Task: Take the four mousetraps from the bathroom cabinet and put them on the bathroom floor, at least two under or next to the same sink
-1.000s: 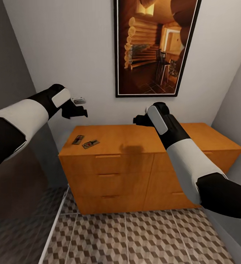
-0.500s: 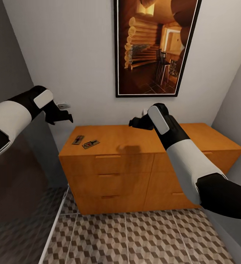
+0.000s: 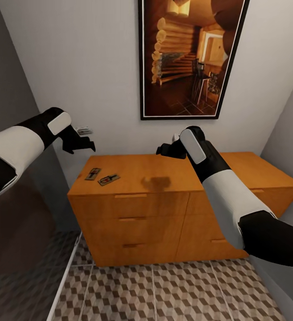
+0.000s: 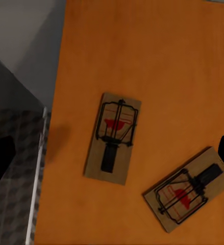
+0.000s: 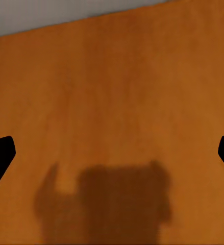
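Mousetraps, two small flat tan wooden rectangles with black wire bars and a red patch, lie on the flat top of the wide orange-brown wooden cabinet (image 3: 133, 176): one (image 4: 112, 138) almost straight below our left hand (image 3: 85, 145), the other (image 4: 189, 189) just beside it, angled, apart from the first. Our left hand hangs above them with its fingers spread and nothing between them. We judge the step is the first pickup: we should lower straight down, turn the wrist so the fingers straddle the narrow width of the nearer trap, and close gently. Our right hand (image 3: 164, 149) hovers open over bare worktop, holding nothing.
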{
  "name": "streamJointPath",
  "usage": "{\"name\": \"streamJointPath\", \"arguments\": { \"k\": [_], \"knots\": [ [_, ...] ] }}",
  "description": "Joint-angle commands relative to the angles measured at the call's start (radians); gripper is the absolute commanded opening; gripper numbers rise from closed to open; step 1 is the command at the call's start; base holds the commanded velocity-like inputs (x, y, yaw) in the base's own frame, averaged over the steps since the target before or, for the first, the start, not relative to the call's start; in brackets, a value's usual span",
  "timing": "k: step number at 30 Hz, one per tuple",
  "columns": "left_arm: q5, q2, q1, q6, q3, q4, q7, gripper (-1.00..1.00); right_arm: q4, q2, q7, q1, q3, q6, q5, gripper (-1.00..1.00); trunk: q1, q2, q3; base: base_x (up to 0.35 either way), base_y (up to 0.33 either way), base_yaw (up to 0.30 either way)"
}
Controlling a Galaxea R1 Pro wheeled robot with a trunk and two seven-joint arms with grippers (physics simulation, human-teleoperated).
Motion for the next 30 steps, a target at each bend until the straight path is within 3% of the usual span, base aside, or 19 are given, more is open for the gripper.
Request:
{"name": "streamJointPath", "arguments": {
  "k": [1,14,30],
  "knots": [
    [0.01,0.001,0.0,0.003,-0.004,-0.003,0.008,1.0,-0.001,0.0,-0.01,-0.001,0.002,0.001,-0.01,1.0,0.0,0.0,-0.001,0.027,0.0,0.0],
    [0.009,0.002,0.021,0.003,-0.006,-0.002,0.003,1.0,0.001,0.0,-0.01,0.001,0.002,0.0,-0.01,1.0,0.0,0.0,-0.001,0.01,0.0,0.0],
    [0.005,0.008,0.101,0.002,-0.006,-0.001,0.003,1.0,0.001,0.0,-0.01,0.004,0.002,0.0,-0.01,1.0,0.0,0.0,-0.001,0.188,0.0,0.0]
  ]
}}
